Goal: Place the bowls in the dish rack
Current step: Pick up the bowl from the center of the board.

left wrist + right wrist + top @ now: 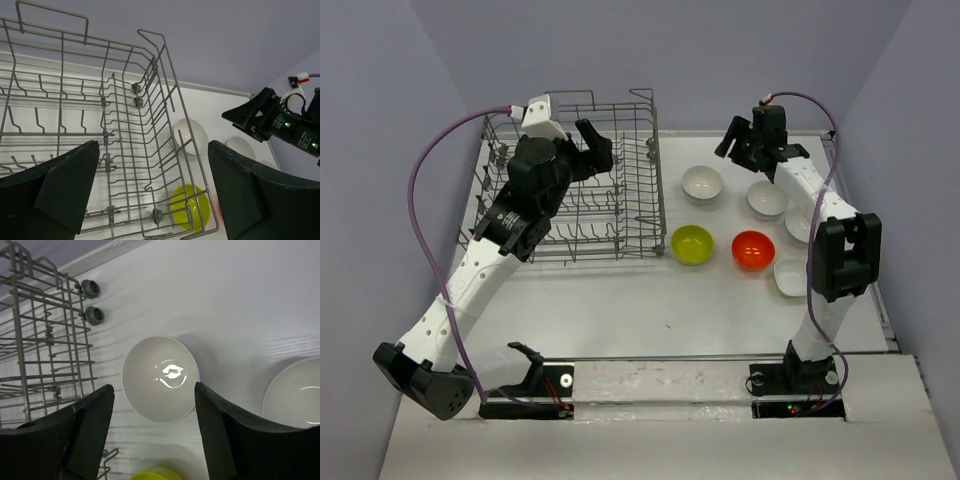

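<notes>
The dish rack [642, 228], a grey wire basket, stands at the back left with no bowl visible in it; it also shows in the left wrist view [125, 125] and the right wrist view [45, 340]. My left gripper [599, 150] hovers open and empty over the rack's right part [152, 195]. My right gripper [738, 143] is open and empty, high above a white bowl [703, 183] [160, 378]. A yellow-green bowl [692, 244] [192, 207] and a red bowl [753, 249] sit right of the rack. More white bowls [767, 198] [295, 392] lie beyond them.
Two further white bowls [798, 225] [790, 277] sit near the table's right edge, the first partly hidden by my right arm. Purple cables loop from both arms. Walls close in at the back and sides.
</notes>
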### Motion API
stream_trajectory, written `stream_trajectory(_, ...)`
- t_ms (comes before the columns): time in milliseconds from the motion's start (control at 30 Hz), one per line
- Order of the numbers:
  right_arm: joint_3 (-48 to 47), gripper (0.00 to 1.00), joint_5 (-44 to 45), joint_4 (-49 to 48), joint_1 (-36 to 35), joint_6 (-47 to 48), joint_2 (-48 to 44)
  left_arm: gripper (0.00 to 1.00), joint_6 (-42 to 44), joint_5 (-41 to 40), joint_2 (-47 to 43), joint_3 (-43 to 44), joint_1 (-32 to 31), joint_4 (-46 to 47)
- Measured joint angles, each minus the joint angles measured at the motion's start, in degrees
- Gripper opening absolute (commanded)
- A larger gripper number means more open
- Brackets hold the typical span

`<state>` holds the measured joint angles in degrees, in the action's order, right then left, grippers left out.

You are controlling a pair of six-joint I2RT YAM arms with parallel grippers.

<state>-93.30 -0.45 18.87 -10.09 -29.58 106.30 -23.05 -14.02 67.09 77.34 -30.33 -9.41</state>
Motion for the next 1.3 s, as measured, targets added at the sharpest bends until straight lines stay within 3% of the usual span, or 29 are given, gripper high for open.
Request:
stream_trajectory(533, -2.69, 0.59, 9.01, 4.24, -2.75, 1.73, 7.61, 0.99, 0.02, -0.61, -0.79, -0.02, 0.0, -0.57)
stream_trajectory(967, -2.69, 0.57, 10.78, 5.11, -3.5, 1.75, 11.06, 0.99, 0.04, -1.05, -0.81, -0.02, 0.0, -1.18)
stream_trajectory(1300, -2.62, 0.49, 11.54, 5.16, -3.87, 1.75, 13.35, 0.99, 0.04, -1.03, -0.81, -0.02, 0.0, -1.18)
